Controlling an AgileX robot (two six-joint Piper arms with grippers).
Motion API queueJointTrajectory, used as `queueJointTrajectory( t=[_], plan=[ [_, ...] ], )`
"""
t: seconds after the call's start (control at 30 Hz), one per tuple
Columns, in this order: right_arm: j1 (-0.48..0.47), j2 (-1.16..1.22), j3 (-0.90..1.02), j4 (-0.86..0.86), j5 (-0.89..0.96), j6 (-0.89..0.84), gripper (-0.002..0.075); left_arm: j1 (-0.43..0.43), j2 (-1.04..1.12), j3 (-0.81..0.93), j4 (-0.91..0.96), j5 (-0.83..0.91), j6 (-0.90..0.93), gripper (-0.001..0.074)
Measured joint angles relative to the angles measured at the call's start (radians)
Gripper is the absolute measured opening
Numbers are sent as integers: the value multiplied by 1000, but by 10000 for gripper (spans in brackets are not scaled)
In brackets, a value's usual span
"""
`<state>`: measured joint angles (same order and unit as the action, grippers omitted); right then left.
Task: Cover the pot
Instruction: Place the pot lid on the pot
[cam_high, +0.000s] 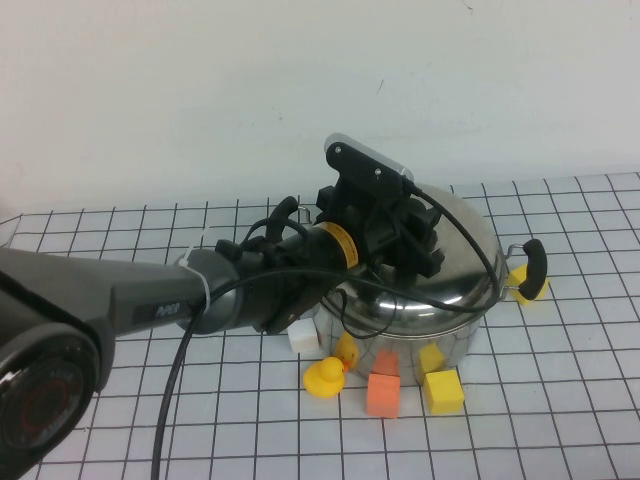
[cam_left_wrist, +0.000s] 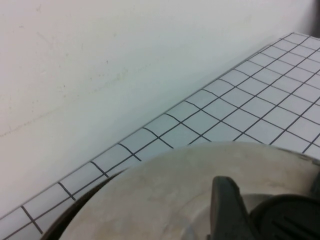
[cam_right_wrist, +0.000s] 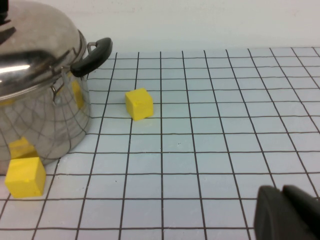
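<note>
Left gripper (cam_high: 405, 240) fingers (cam_left_wrist: 227, 205) grip lid (cam_high: 455, 250) knob (atop pot (cam_high: 440, 335)).

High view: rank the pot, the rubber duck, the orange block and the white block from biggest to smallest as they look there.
1. pot, by far the largest, under its lid, over which the left gripper sits.
2. orange block and rubber duck: they look alike, so no ranking.
3. white block, though the left arm partly hides it.

You cannot see the lid's (cam_high: 455, 255) knob from the high view, because the left pincer (cam_high: 405, 235) covers it. The arm hides part of the pot's (cam_high: 420, 335) left handle. In the right wrist view, the right pincer (cam_right_wrist: 287, 215) is cut off at the edge.
</note>
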<state>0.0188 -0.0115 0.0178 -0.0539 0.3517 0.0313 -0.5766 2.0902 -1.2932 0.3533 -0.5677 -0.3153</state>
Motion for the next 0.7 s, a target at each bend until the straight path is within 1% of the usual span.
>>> queueJointTrajectory(
  t=[0.3, 0.5, 0.7],
  plan=[
    [0, 0, 0, 0, 0, 0, 9, 0, 11, -2, 0, -8, 0, 312],
    [0, 0, 0, 0, 0, 0, 9, 0, 20, -2, 0, -57, 2, 312],
    [0, 0, 0, 0, 0, 0, 9, 0, 20, -4, -16, -62, 13, 312]
  ],
)
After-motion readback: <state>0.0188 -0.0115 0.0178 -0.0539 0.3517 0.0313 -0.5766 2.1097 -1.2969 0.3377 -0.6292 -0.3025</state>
